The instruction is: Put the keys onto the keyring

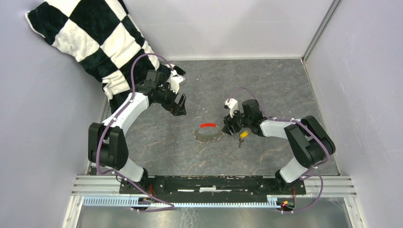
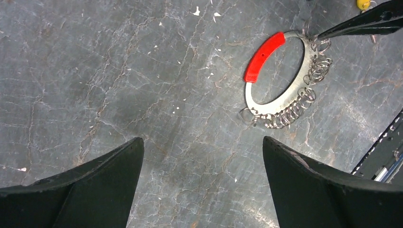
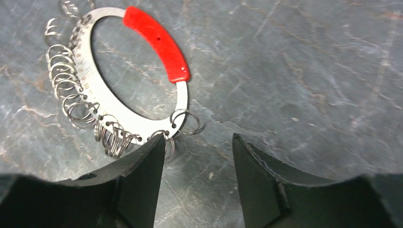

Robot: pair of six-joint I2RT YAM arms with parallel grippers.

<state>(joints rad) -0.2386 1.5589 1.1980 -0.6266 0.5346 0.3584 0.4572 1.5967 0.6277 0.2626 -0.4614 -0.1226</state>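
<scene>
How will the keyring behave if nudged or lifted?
The keyring looks like a flat, stiff metal band, so it would probably slide rather than roll. Its small loose rings would likely dangle and shift. Lying flat, it may be hard to pinch.

A dark grey, marble-veined worktop [image 1: 275, 80] lies under even light between plain pale lavender walls [image 1: 228, 23], with a black-and-white chequered cloth [image 1: 90, 38] draped over its far left corner, a metal post [image 1: 321, 28] at the far right corner and aluminium rails [image 1: 95, 184] along the near edge.

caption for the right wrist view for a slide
Open right gripper poised at the keyring, red sleeve on its far arc.
</scene>
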